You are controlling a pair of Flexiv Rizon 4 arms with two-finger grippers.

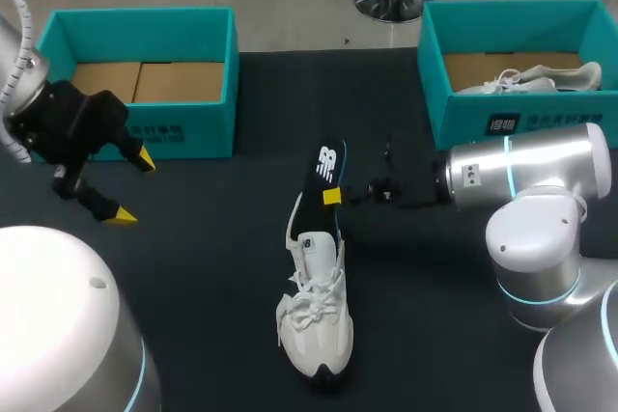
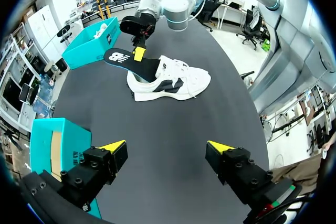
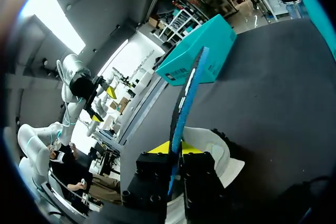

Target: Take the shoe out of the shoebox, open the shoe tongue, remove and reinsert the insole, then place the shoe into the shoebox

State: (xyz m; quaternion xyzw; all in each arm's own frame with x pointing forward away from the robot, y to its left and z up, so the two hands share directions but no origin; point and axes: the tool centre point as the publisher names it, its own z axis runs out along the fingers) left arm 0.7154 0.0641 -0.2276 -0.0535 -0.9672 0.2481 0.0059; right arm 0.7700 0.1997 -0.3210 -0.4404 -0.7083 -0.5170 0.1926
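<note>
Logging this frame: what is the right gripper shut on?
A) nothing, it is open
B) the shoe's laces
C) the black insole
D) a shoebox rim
C: the right gripper clamps the black insole from both sides, edge-on, with one end at the white shoe heel.

Shoe (image 1: 317, 320) mid-table, insole (image 1: 328, 166) poking from its heel, in right gripper (image 1: 333, 197), left shoebox (image 1: 183, 127) and right shoebox (image 1: 463, 118) behind

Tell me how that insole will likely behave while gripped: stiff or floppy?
Probably fairly stiff: the insole stands nearly straight out from the right gripper. Likely light, being thin. It may flex if pushed into the shoe.
</note>
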